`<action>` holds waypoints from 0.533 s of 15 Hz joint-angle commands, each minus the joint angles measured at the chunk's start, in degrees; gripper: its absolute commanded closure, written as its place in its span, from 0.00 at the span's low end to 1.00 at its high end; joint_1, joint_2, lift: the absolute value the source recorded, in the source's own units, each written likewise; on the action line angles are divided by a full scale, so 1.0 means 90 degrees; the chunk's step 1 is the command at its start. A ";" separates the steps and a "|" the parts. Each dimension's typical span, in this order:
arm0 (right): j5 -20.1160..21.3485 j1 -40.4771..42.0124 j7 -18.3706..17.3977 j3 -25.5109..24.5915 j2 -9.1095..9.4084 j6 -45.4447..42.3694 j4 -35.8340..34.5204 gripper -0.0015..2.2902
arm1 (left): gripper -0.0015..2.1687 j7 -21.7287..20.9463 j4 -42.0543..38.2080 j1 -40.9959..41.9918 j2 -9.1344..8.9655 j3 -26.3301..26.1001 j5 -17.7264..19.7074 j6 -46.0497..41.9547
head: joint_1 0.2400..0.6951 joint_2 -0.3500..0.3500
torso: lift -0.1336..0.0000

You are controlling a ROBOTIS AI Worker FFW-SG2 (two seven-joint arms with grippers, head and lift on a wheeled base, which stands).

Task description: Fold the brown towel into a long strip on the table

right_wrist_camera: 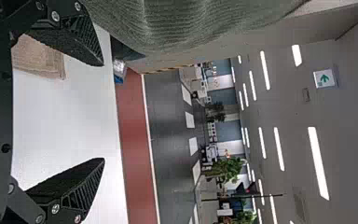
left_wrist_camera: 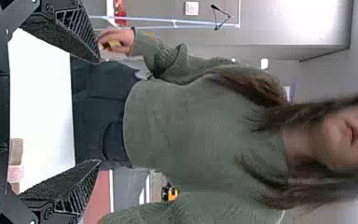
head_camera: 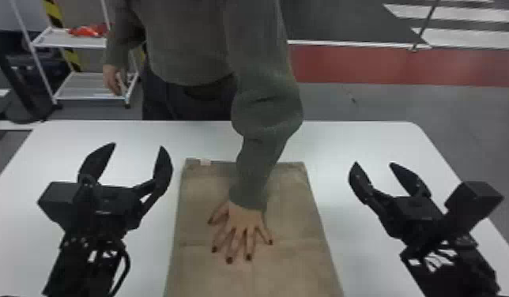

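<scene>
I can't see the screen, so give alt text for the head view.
A person's hand rests on the brown towel, which lies flat on a white table between the robot's open left gripper and open right gripper.

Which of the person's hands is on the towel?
The person's left hand, spread flat on the brown towel; the right hand hangs beyond the table.

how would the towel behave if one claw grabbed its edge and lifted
The brown towel would probably flop and drape, since it looks like soft cloth lying flat on the table. Lifting might be resisted for now, as a person's hand rests spread on it.
</scene>
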 commanded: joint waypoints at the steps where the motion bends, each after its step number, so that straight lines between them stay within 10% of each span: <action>1: 0.0000 0.0000 0.0000 0.0000 -0.0002 0.0000 -0.0009 0.07 | 0.06 0.0004 0.0003 0.0000 0.0000 0.0009 0.0010 -0.0003 | 1.00 0.40 | 0.08; 8: 0.0010 -0.0020 0.0000 0.0000 -0.0002 0.0000 0.0001 0.08 | 0.06 -0.0025 0.0023 0.0000 0.0000 0.0019 0.0010 0.0016 | 1.00 0.40 | 0.08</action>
